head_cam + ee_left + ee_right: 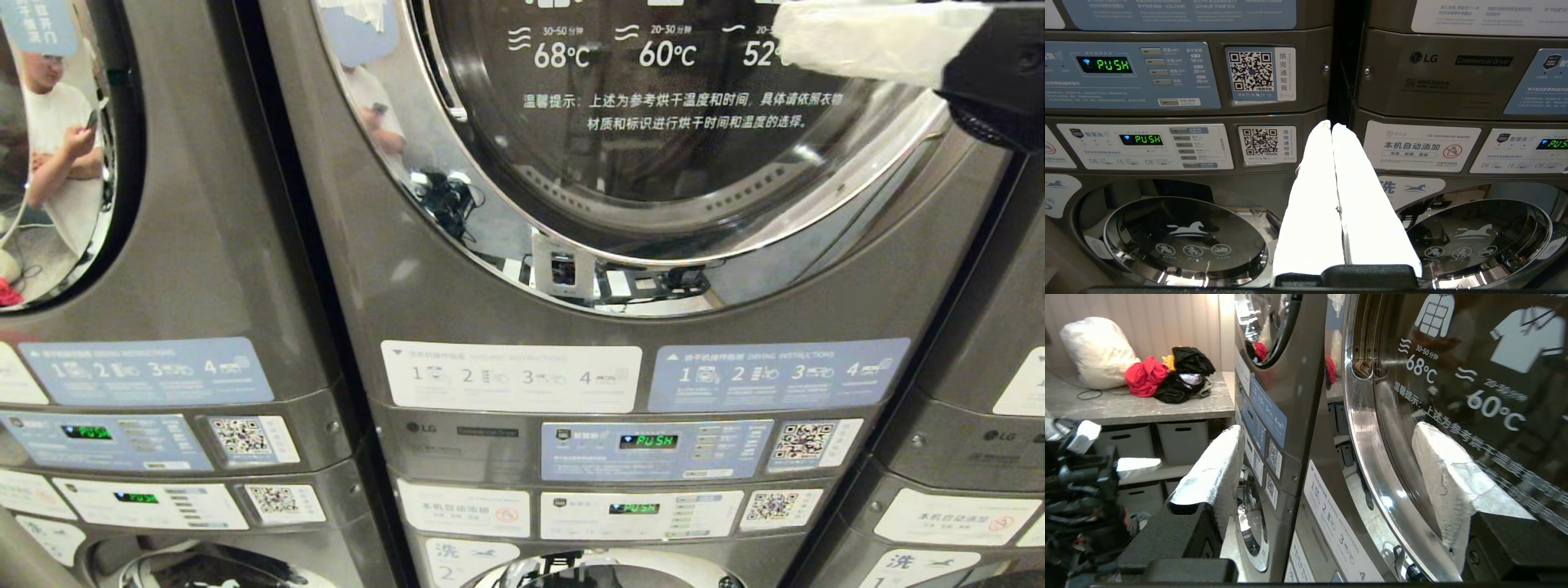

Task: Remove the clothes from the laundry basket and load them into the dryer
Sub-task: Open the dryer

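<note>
From the head: the right end effector (890, 41), white padded fingers spread apart and empty, sits up by the grey metal dryer's round glass door (653, 131), which is shut

Left wrist: the left end effector (1332, 126) is pressed closed, down low

Right wrist: the colourful clothes pile (1167, 373) lies on a grey tabletop (1106, 406), far behind; grey bins show below it

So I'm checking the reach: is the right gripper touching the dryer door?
Cannot tell. In the right wrist view the right gripper is open, one finger over the dryer door glass; no gap or contact shows.
</note>
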Controlling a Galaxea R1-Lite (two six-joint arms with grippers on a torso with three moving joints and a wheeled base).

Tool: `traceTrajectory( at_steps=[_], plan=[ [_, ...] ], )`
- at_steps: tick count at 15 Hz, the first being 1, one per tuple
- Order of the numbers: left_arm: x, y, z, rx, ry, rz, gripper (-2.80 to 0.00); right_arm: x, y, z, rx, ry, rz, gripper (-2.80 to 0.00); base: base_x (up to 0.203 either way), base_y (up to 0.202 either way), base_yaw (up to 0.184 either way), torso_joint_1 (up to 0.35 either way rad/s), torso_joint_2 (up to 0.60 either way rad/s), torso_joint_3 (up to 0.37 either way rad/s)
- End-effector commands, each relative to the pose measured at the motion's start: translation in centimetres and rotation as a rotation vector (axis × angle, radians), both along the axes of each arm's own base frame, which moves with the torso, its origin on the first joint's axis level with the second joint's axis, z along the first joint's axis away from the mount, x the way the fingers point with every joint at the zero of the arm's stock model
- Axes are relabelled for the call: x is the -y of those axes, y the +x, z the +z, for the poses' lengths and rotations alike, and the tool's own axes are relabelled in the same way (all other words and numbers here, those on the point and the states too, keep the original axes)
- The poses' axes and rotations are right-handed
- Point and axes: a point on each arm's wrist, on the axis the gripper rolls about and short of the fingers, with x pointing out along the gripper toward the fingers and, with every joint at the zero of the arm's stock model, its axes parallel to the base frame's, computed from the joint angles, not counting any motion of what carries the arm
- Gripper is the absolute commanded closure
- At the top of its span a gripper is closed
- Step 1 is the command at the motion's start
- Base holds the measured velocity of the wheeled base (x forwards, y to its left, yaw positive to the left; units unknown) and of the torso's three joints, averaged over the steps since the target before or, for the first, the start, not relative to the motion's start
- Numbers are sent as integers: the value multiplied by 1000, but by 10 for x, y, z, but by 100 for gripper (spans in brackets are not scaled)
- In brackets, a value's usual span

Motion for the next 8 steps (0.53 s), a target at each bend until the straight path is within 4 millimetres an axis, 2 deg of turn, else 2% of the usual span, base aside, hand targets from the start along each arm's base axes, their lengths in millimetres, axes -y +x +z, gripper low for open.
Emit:
traceTrajectory(
  at_steps=[1,3,5,8],
  plan=[
    [0,0,0,0,0,0,0,-23,14,-3,-22,-5,2,-280,0,0,0,0,0,0],
    [0,0,0,0,0,0,0,-38,17,2,-14,10,0,-280,0,0,0,0,0,0],
    [0,0,0,0,0,0,0,-63,31,0,-5,30,-27,-280,0,0,0,0,0,0],
    [0,0,0,0,0,0,0,-101,34,7,32,90,-32,-280,0,0,0,0,0,0]
  ],
)
